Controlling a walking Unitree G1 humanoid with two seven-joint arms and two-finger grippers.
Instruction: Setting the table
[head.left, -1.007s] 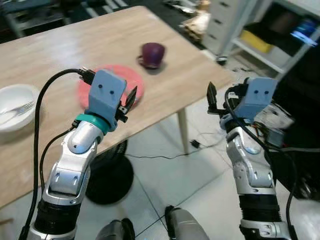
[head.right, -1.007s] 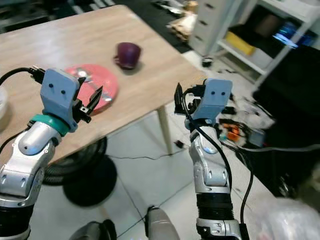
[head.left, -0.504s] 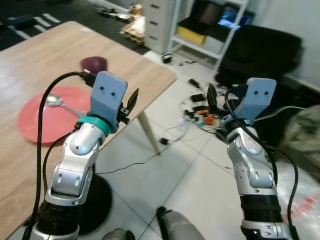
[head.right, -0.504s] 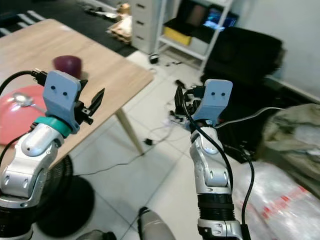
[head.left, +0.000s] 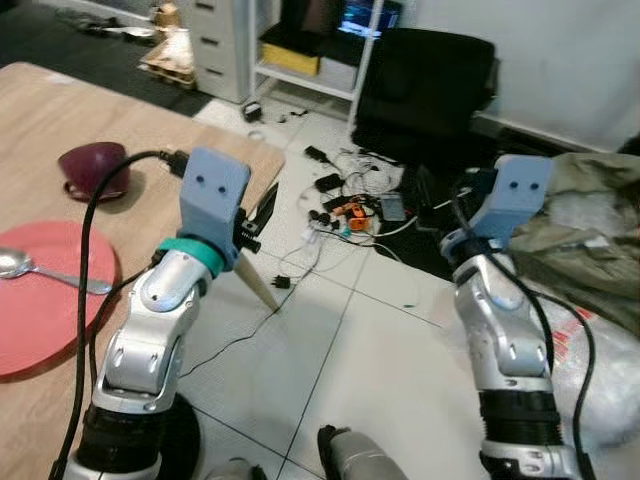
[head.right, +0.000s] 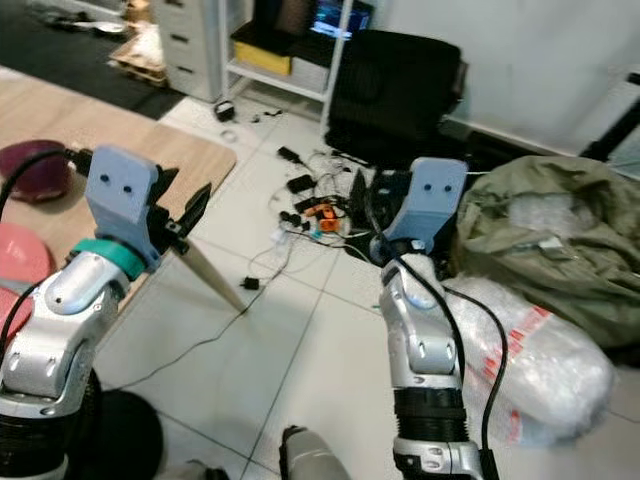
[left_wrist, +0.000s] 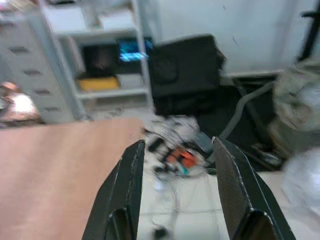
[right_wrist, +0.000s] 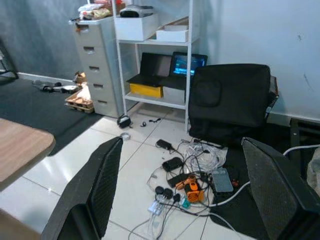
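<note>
The wooden table (head.left: 150, 140) lies at my left with its corner toward me. A red plate (head.left: 40, 310) on it carries a metal spoon (head.left: 30, 268), and a dark purple cup (head.left: 95, 168) stands beyond the plate. My left gripper (head.left: 262, 212) is raised over the table's corner, open and empty; the left wrist view shows its fingers (left_wrist: 129, 200) spread wide. My right gripper (head.right: 362, 205) is held up over the tiled floor, well clear of the table. It is open too, with nothing between its fingers (right_wrist: 95, 190).
A black armchair (head.left: 425, 85) stands ahead, with a tangle of cables and plugs (head.left: 350, 205) on the tiles before it. A white shelf unit (right_wrist: 160, 60) and grey drawers (right_wrist: 97, 65) line the wall. An olive bag (head.right: 540, 240) and a plastic sack (head.right: 540, 360) lie at right.
The whole view has swung to the right: the table slid to the left edge and the white bowl left the picture. Both arms hold the same raised pose.
</note>
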